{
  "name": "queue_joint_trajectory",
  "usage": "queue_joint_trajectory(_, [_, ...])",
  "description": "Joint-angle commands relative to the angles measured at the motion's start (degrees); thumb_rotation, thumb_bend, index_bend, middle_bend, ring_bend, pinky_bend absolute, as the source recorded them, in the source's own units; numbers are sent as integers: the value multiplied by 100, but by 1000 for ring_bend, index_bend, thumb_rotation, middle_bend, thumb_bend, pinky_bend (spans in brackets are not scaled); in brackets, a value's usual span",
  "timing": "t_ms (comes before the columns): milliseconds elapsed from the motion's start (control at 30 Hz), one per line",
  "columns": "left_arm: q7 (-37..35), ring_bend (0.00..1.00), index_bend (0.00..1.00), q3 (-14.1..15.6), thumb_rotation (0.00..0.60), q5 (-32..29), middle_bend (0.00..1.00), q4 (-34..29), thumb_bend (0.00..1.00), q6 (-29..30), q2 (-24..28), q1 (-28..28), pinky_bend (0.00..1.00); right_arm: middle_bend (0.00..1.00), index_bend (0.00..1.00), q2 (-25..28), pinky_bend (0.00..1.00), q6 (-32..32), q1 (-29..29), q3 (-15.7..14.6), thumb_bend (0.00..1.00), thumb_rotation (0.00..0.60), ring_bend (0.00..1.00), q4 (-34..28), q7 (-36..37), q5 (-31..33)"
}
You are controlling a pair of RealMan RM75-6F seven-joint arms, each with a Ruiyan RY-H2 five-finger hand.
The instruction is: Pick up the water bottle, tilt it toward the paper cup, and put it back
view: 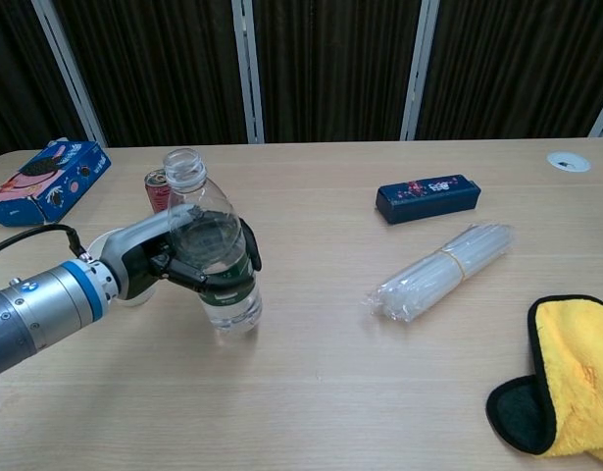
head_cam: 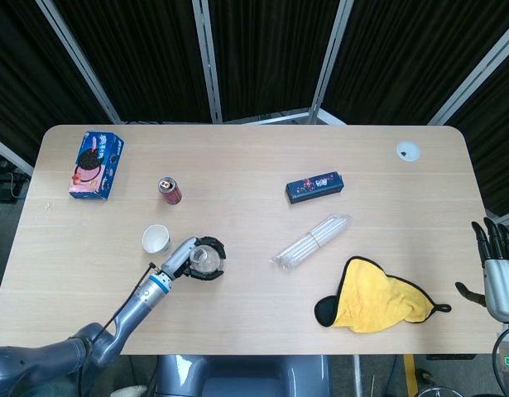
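The left hand point(view: 169, 261) wraps its fingers point(view: 244, 244) around the open water bottle point(view: 211, 250), which leans toward the paper cup point(head_cam: 156, 239) just beside it. A red soda can point(head_cam: 170, 190) stands behind, a blue cookie box point(head_cam: 97, 165) farther off. The right hand point(head_cam: 499, 269) hangs at the table's point(head_cam: 254, 165) right edge, fingers spread, holding nothing.

water bottle point(view: 215, 257): clear, dark green label | paper cup point(head_cam: 156, 239): white | can point(head_cam: 170, 190): red | biscuit box point(head_cam: 97, 165): blue, pink end | slim box point(view: 427, 197): navy | cloth point(head_cam: 376, 296): yellow, black edging | table point(head_cam: 254, 165): pale wood grain | straws point(view: 440, 269): clear-wrapped
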Motion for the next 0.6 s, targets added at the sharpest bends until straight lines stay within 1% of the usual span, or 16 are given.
queue_joint_trajectory(33, [27, 278, 577, -54, 600, 17, 488, -277, 325, 97, 228, -19, 315, 0, 0, 4, 0, 8, -4, -7, 0, 600, 0, -7, 4, -9])
queue_joint_trajectory(200, [171, 278, 579, -204, 600, 10, 490, -937, 325, 268, 861, -33, 316, 0, 0, 11, 0, 42, -18, -31, 0, 600, 0, -30, 3, -49])
queue_joint_trajectory(300, [302, 278, 579, -307, 600, -41, 490, -1397, 324, 341, 1377, -10, 323, 0, 0, 16, 0, 70, -30, -48, 0, 600, 0, -51, 1, -85])
queue_joint_trajectory(400, [472, 278, 579, -364, 600, -144, 490, -1807, 331, 294, 1931, 23, 325, 0, 0, 21, 0, 91, -41, -67, 0, 600, 0, -73, -3, -116])
queue_joint_trajectory(433, [494, 278, 579, -370, 600, -167, 490, -1867, 335, 278, 2013, 29, 325, 0, 0, 21, 0, 94, -43, -71, 0, 600, 0, -77, -5, -122])
queue_joint_trajectory(533, [597, 278, 580, -384, 600, -317, 490, -2102, 336, 188, 2527, 96, 325, 0, 0, 23, 0, 120, -53, -100, 0, 600, 0, -115, -26, -177])
queue_joint_trajectory(600, [593, 278, 580, -379, 600, -414, 491, -2166, 336, 138, 2782, 148, 325, 0, 0, 23, 0, 146, -62, -117, 0, 600, 0, -143, -47, -217])
